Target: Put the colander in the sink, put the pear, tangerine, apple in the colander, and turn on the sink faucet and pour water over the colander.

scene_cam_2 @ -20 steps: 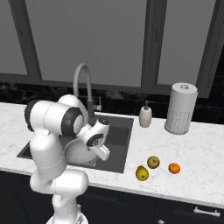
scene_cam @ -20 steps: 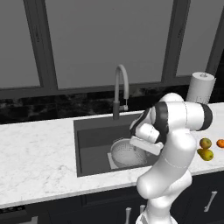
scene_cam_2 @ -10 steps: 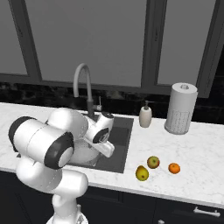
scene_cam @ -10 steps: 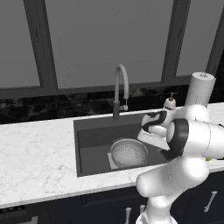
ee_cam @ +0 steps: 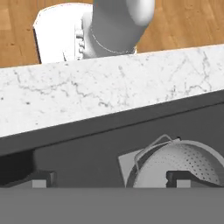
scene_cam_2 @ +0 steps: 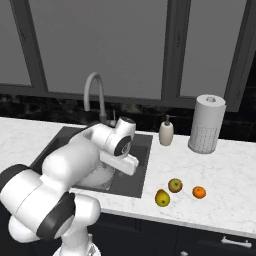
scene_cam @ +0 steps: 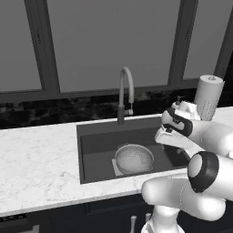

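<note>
Silvery colander (scene_cam: 134,158) sits in sink (scene_cam: 93,150) below the wide-open, empty gripper (ee_cam: 109,178) (step one done); pear (scene_cam_2: 162,198), apple (scene_cam_2: 174,185), tangerine (scene_cam_2: 199,192), faucet (scene_cam: 125,93) remain.

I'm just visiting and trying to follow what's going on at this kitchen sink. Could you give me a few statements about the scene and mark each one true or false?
1. The round silvery perforated metal colander sits inside the dark grey recessed sink. True.
2. The small yellow pear is already in the colander. False: it lies on the white marble counter.
3. The small round orange tangerine rests on the counter. True.
4. The robot's jaws hold the small red apple. False: they stand open and empty.
</note>
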Robot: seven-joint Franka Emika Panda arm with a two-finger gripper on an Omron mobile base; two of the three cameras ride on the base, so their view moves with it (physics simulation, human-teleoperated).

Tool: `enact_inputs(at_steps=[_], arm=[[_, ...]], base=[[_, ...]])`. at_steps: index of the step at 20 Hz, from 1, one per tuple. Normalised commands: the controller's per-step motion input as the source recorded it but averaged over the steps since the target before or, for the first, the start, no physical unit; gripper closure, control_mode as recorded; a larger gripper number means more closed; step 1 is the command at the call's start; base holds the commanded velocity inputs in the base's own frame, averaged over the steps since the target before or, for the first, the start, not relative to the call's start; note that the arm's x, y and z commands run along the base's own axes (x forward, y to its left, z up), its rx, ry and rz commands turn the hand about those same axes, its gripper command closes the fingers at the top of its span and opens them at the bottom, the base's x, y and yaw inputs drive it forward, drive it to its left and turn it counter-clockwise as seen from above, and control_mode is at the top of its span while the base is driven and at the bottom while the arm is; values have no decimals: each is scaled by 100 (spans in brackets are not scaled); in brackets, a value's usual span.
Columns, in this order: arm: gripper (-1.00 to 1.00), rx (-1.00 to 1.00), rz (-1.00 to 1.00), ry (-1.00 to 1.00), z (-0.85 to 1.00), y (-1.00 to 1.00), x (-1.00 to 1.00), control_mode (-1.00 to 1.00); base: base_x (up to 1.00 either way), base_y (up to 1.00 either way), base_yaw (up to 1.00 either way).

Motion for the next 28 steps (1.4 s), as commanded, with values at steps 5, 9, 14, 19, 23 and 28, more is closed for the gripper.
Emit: enact_inputs(at_steps=[5, 9, 14, 19, 23, 28], arm=[[-100, 0, 22, 0, 33, -61, -66, -100], [-100, 0, 16, 1, 31, -55, -64, -100], [-100, 0, 2, 14, 27, -57, -37, -100], [-100, 0, -6, 14, 9, -55, -14, -100], [-100, -5, 0, 1, -3, -56, 1, -100], [-100, -5, 3, 1, -17, -43, 28, -100]], base=[[0, 0, 0], [0, 0, 0], [0, 0, 0], [0, 0, 0], [0, 0, 0], [0, 0, 0]])
